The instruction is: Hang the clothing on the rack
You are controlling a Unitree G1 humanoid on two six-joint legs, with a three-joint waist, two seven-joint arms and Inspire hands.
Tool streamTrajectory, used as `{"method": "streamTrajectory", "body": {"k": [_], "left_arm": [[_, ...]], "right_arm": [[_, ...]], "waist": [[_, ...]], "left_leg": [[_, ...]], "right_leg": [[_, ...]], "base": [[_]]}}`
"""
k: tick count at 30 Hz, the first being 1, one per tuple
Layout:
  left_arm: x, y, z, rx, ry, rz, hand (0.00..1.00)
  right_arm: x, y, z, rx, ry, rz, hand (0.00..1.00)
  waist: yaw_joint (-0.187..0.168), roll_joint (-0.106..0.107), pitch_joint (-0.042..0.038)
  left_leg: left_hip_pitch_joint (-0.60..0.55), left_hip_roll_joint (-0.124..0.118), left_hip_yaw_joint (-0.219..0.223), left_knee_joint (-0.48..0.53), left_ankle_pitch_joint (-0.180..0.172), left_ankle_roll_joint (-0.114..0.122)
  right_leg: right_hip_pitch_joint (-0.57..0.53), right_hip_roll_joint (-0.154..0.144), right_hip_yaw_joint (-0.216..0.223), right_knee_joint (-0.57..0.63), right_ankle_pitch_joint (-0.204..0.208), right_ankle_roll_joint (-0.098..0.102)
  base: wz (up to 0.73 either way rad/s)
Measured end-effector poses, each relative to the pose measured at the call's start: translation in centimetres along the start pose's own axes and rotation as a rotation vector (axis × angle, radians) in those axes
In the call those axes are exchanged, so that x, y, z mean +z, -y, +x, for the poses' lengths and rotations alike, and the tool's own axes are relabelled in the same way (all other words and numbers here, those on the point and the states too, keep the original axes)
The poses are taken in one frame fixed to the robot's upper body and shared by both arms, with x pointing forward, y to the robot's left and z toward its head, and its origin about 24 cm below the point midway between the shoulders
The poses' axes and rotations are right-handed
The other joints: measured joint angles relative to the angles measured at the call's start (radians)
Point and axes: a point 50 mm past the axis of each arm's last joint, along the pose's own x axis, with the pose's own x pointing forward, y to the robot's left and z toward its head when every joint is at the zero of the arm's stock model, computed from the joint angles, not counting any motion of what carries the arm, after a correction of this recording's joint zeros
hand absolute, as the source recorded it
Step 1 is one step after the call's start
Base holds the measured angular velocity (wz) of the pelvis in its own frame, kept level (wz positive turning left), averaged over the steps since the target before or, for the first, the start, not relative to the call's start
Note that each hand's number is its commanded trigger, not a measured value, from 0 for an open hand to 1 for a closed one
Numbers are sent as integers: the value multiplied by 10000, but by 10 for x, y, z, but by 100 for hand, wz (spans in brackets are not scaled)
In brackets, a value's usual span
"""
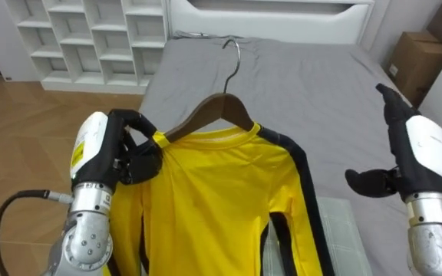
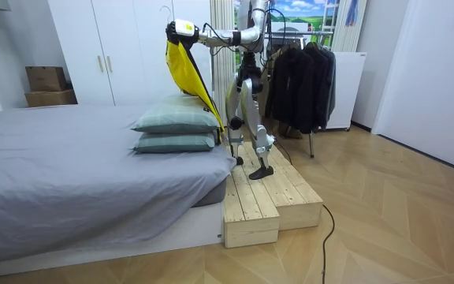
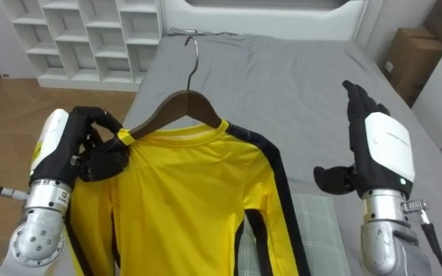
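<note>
A yellow long-sleeved shirt (image 1: pixel 221 199) with dark stripes along its shoulder and sleeve hangs on a wooden hanger (image 1: pixel 222 107) with a metal hook (image 1: pixel 233 50). My left hand (image 1: pixel 126 150) is shut on the hanger's left end, where the shirt's shoulder lies, and holds it up in front of me. Off to the right my right hand (image 1: pixel 417 153) is raised with straight fingers and the thumb spread, apart from the shirt and holding nothing. In the room view the shirt (image 2: pixel 186 71) hangs high above the bed's pillows.
Below lies a grey bed (image 1: pixel 321 84) with green pillows (image 2: pixel 176 130). I stand on a wooden platform (image 2: pixel 266 197) beside it. A rack of dark clothes (image 2: pixel 298 79) stands behind me. White shelves (image 1: pixel 90 38) and a cardboard box (image 1: pixel 417 57) flank the bed.
</note>
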Motion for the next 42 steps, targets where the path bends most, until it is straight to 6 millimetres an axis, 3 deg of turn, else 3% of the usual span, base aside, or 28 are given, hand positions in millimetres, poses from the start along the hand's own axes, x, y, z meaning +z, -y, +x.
{"method": "streamTrajectory", "body": {"k": [12, 33, 37, 42], "left_arm": [[18, -3, 1, 77, 799, 181, 100], [31, -6, 1, 265, 1329, -26, 100], [33, -5, 0, 248, 1487, 332, 100], [51, -2, -3, 91, 2427, 1083, 100]], "right_arm": [[2, -2, 3, 598, 18, 293, 0], [2, -4, 3, 1101, 48, 252, 0], [3, -7, 3, 1388, 83, 241, 0], [14, -16, 1, 1887, 551, 23, 0]], "waist": [[-84, -29, 7], [-83, -128, 21], [-79, -242, 25], [59, -356, 21]], "left_leg": [[-7, 9, -7, 27, 1, -2], [-90, 7, -115, 47, 2, -2], [-91, 1, -115, 45, 2, -2], [-110, -15, -146, 41, 2, -2]], "right_leg": [[13, -27, -42, 7, -2, -1], [2, -74, -175, -8, -24, 7], [2, -76, -156, -1, -29, 11], [1, -92, -179, -13, -31, 15]], "base": [[0], [0], [0], [1]]}}
